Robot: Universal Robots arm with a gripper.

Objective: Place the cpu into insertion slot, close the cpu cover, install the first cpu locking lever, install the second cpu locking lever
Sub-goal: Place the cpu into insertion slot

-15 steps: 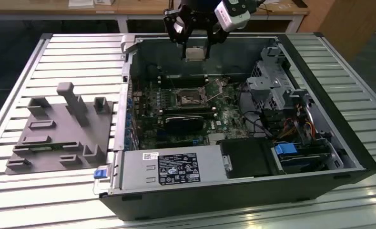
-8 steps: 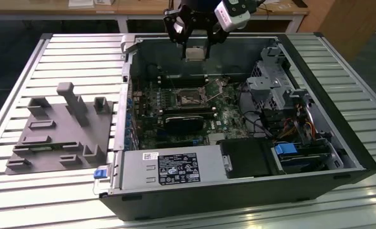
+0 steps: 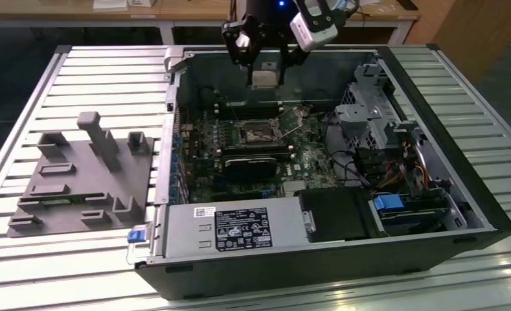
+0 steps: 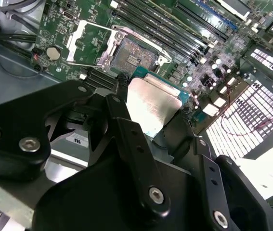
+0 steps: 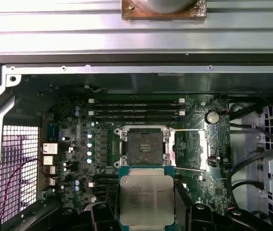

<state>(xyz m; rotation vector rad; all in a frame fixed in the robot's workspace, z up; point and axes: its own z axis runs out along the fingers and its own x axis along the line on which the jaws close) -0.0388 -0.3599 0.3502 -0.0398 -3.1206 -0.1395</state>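
In the second wrist view you see the gripper (image 4: 151, 126) with its jaws drawn in on the cpu (image 4: 153, 101). One black finger (image 4: 126, 130) presses on each of two opposite edges, so the opening is only as wide as the chip itself. The silvery-grey metal top of the chip is visible between them, with a thin green border around it.

In the first wrist view the cpu (image 5: 146, 199) hangs in the air above the green motherboard (image 5: 64, 144) and is not seated in anything. The insertion slot (image 5: 144, 144) lies on the board just beyond it, with its dark centre uncovered. The cpu cover (image 5: 189, 149) is folded open and rests to one side of the slot, touching its rim at the hinge. On the other side of the slot from the chip you find the long black memory slots (image 5: 136, 108).

In the exterior view the gripper (image 3: 265, 68) is inside the open computer case (image 3: 324, 272), near its far wall and above the slot (image 3: 257, 133). A grey fixture tray (image 3: 82, 175) lies on the slatted table (image 3: 108, 71) at the exterior view's left.
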